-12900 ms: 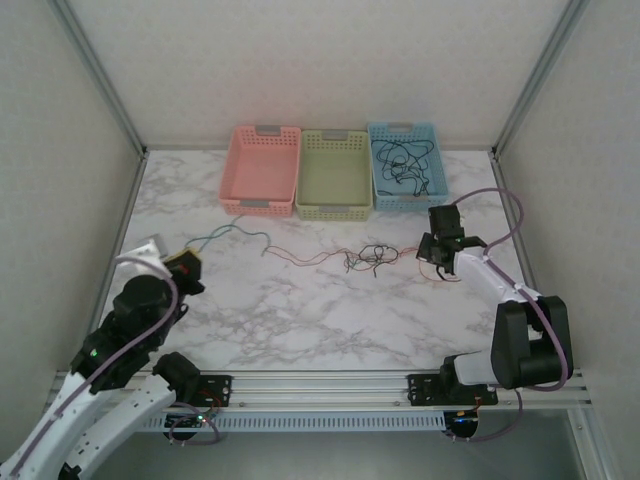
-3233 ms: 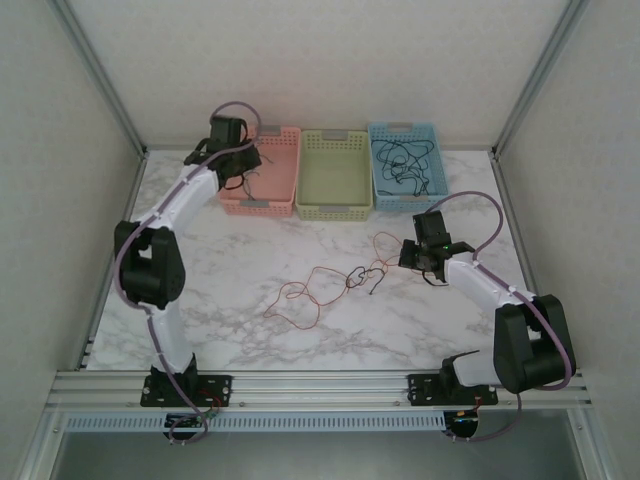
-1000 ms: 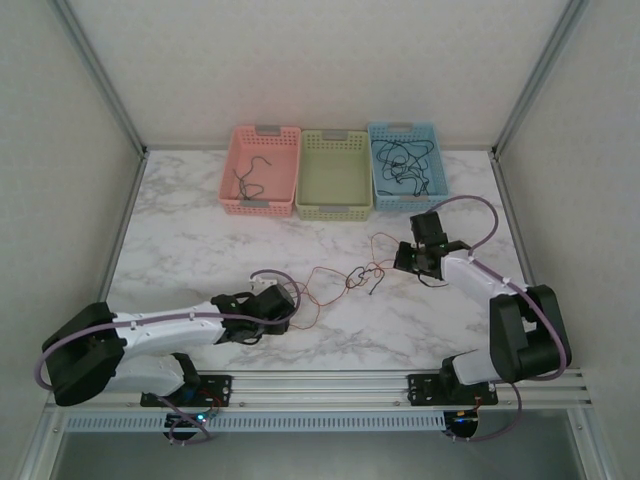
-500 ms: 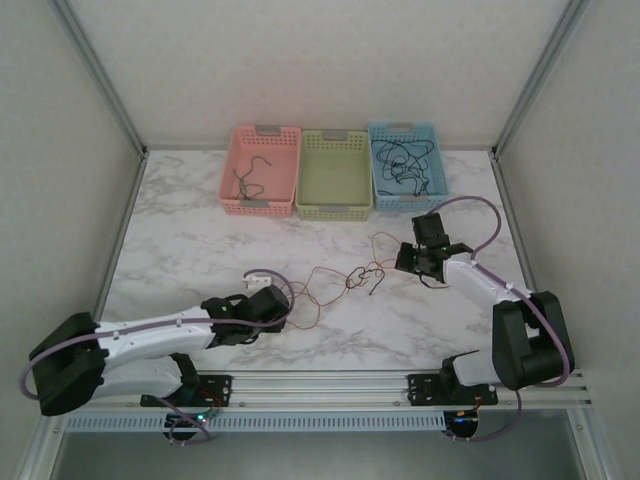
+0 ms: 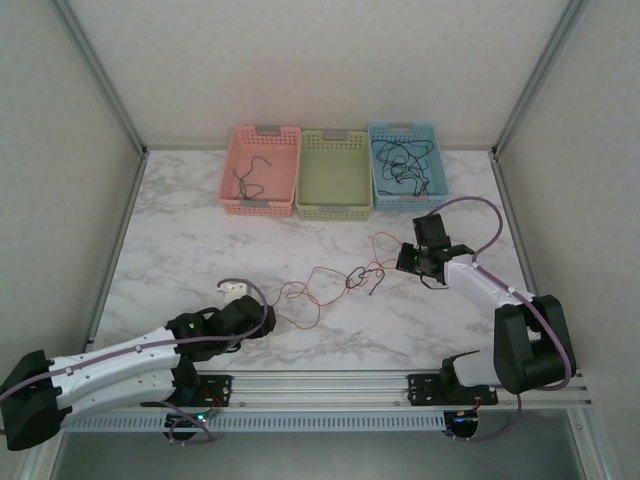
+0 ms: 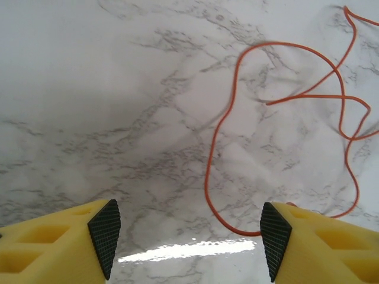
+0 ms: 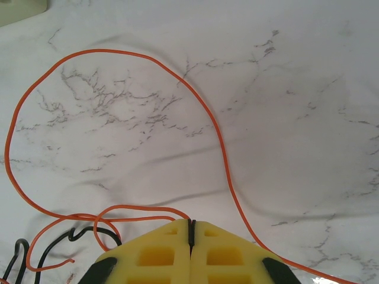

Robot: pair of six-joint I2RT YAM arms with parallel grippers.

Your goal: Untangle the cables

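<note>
Separating strands, by appearance: tangle of thin orange and black wire cables (image 5: 352, 278) lying mid-worktop (image 5: 190, 240), right end effector (image 7: 190, 225) clenched on one orange strand, left end effector (image 6: 188, 236) released over the loose orange loop; next move likely closing there, then drawing apart.

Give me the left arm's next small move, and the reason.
Probably lower the open left gripper and close on the orange cable that lies between its jaws on the marble table. The right gripper sits shut beside the tangle, so a second hold should let the arms draw the loops apart.
</note>
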